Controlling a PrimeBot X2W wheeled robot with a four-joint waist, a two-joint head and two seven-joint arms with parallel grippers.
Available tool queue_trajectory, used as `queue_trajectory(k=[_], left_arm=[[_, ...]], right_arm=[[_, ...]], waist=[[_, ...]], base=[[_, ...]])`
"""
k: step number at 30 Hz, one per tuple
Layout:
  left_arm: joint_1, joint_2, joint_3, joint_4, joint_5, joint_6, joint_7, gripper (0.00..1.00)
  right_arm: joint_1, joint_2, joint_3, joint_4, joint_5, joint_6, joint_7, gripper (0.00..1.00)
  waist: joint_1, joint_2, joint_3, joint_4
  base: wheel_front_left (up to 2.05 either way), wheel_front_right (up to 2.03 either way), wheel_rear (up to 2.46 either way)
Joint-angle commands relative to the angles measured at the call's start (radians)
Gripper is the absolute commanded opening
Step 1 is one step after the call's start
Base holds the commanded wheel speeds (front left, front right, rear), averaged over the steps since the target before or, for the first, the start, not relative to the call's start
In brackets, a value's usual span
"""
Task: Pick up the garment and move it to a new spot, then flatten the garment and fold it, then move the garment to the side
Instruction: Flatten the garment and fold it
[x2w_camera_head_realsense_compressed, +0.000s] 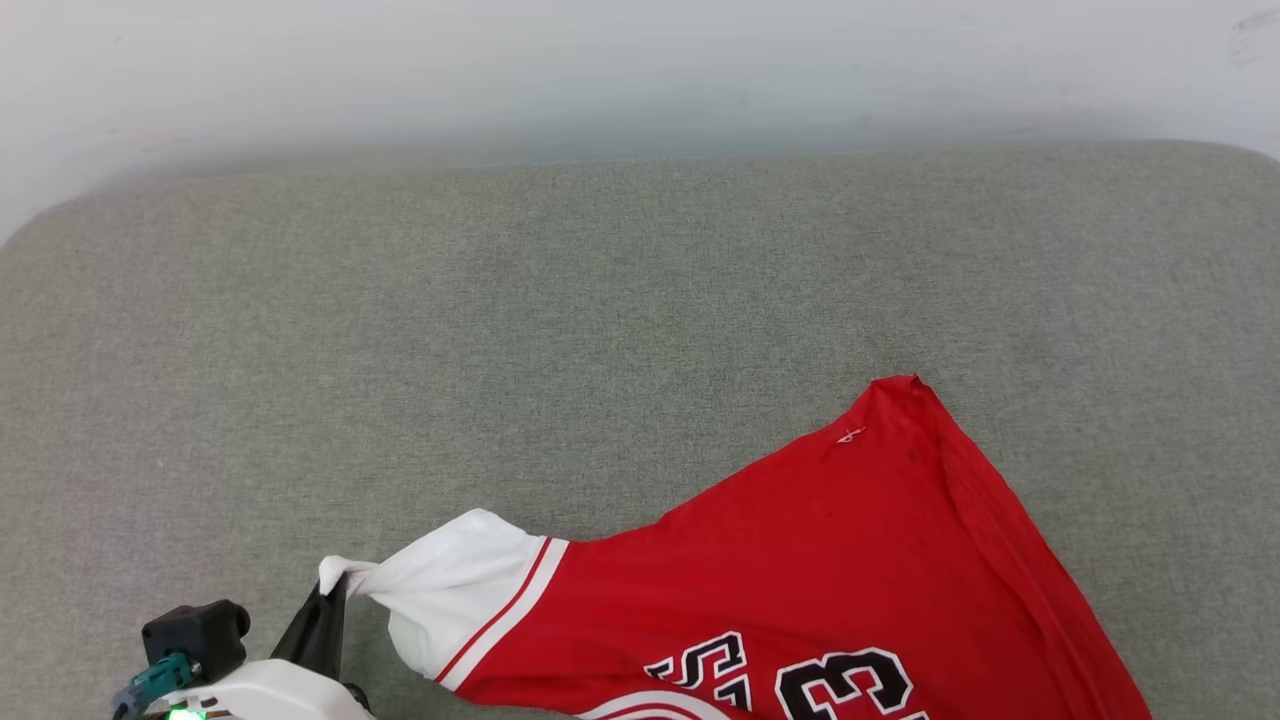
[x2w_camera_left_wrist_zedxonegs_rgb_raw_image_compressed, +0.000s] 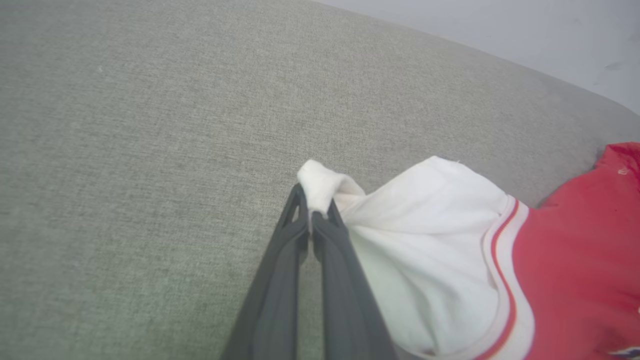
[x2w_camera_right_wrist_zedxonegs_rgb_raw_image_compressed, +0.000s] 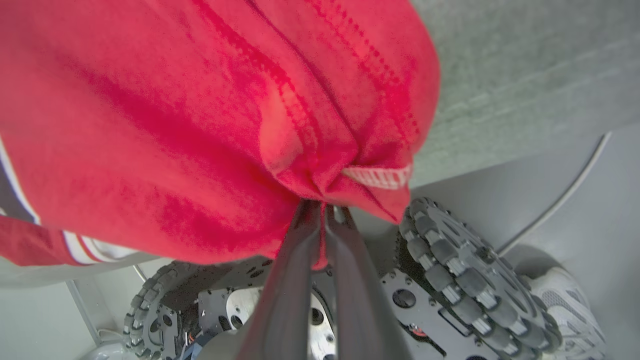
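At the tip of your left tool (x2w_camera_head_realsense_compressed: 335, 592), which points forward low over the grey surface (x2w_camera_head_realsense_compressed: 500, 330), the jaws are pinched tight on the cuff of the white sleeve (x2w_camera_left_wrist_zedxonegs_rgb_raw_image_compressed: 425, 225), and the garment (x2w_camera_head_realsense_compressed: 800, 570) runs away to that tool's right. Ahead and to the right of the tool, one red corner (x2w_camera_head_realsense_compressed: 905, 395) lies flat further out on the surface. Your right tool (x2w_camera_right_wrist_zedxonegs_rgb_raw_image_compressed: 322, 212) is just starting to open, on a bunched red edge carrying a small white tag (x2w_camera_right_wrist_zedxonegs_rgb_raw_image_compressed: 377, 176). Past its tips you look down on the robot's wheels (x2w_camera_right_wrist_zedxonegs_rgb_raw_image_compressed: 465, 270), so that arm seems to hang low, off the near edge. The long axis runs tool to tool, so I judge both arms must travel together to carry the cloth.
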Motion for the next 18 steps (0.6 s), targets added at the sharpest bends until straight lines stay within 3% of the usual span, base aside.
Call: queue_trajectory(k=[1,11,15,18], left_arm=[[-0.014,0.006,0.001,0.001,0.008,-0.002,0.003,0.0],[-0.047,0.003,-0.012,-0.006,0.017,0.001,0.003,0.0],[-0.07,-0.002,-0.021,-0.009,0.025,-0.004,0.006,0.0],[-0.086,-0.009,-0.029,-0.012,0.027,-0.009,0.005,0.0]], right_arm=[[-0.027,-0.001,0.008,-0.005,-0.007,-0.001,-0.039,1.0],[-0.215,-0.007,0.009,-0.014,-0.04,-0.001,-0.5,1.0],[-0.315,-0.043,0.052,0.034,-0.081,-0.001,-0.592,1.0],[-0.367,-0.07,0.079,0.067,-0.097,-0.001,-0.602,1.0]], waist=[[0.0001,-0.0001,0.002,0.002],[0.0001,-0.0001,0.02,0.02],[0.0001,-0.0001,0.031,0.038],[0.0001,-0.0001,0.037,0.051]], base=[[0.0,0.0,0.0],[0.0,0.0,0.0],[0.0,0.0,0.0],[0.0,0.0,0.0]])
